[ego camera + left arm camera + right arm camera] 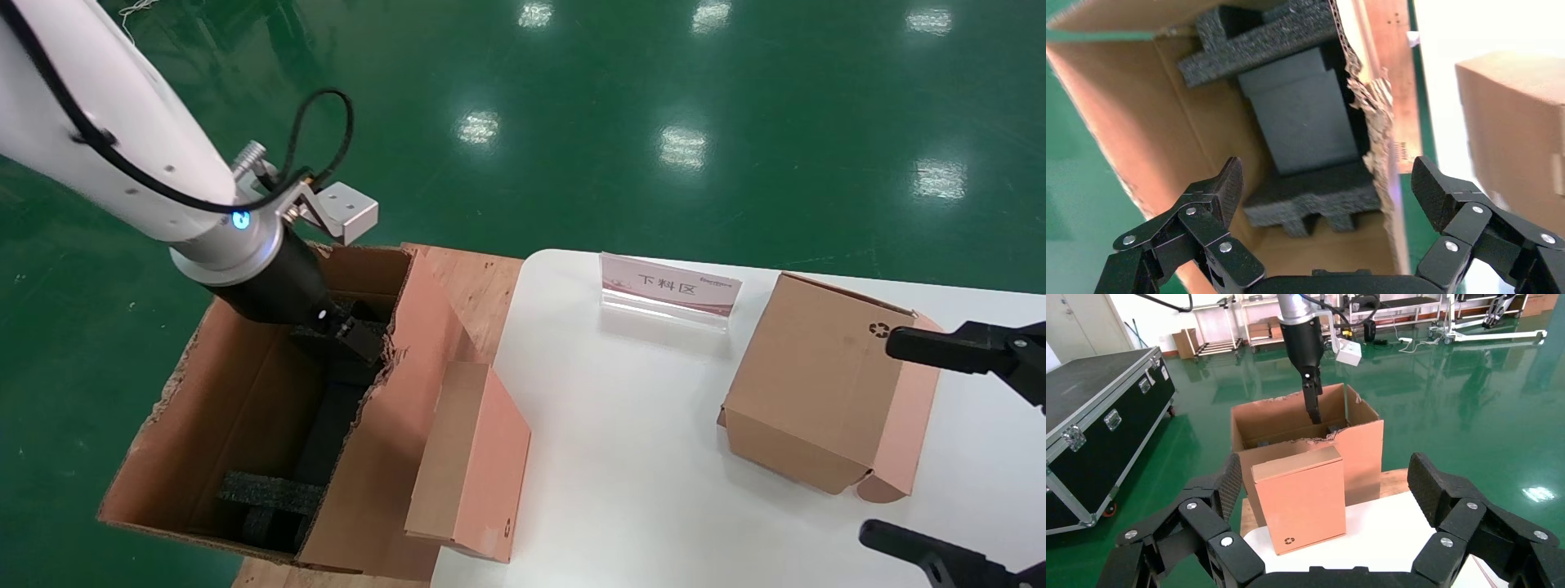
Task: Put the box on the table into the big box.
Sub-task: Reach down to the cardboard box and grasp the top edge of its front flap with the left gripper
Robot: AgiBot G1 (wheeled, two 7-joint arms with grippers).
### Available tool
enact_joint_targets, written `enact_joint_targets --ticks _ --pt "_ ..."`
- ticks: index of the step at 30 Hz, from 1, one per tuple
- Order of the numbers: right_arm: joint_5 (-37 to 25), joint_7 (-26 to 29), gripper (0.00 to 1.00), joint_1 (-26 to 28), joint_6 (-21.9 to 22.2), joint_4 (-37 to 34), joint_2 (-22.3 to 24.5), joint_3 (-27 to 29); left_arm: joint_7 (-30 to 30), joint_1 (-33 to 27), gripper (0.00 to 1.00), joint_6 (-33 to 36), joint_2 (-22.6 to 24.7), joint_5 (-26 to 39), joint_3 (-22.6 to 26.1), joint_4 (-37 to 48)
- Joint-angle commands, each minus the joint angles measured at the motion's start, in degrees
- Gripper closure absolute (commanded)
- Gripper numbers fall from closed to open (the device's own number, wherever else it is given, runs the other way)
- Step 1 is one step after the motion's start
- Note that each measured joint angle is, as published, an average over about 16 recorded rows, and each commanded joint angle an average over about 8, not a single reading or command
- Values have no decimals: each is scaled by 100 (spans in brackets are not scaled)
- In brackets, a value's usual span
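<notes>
The box (470, 461), flat and slim with a recycling mark near a lower corner, stands on edge at the left edge of the white table (621, 457) near the big box (245, 408). It also shows in the right wrist view (1300, 499). The big box is open, with ragged flaps and black foam blocks (1309, 196) inside. My left gripper (351, 327) is open and empty, held over the far end of the big box above the foam (1327, 184). My right gripper (878, 437) is open and empty over the table's right side, facing the box from a distance (1326, 478).
A chunkier cardboard box (825, 384) with tuck flaps lies on the table next to my right gripper. A clear sign stand (670, 286) is at the table's far edge. The big box sits on a wooden pallet (474, 278). A black flight case (1095, 404) stands on the green floor.
</notes>
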Motion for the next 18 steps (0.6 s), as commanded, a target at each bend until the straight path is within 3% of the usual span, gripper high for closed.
enact_joint_targets --ticks 1,18 --pt "0 0 0 0 0 0 0 0 -92 -99 0 6 -52 -211 25 60" --pt "0 0 0 0 0 0 0 0 72 -264 0 -132 -332 -1172 -385 580"
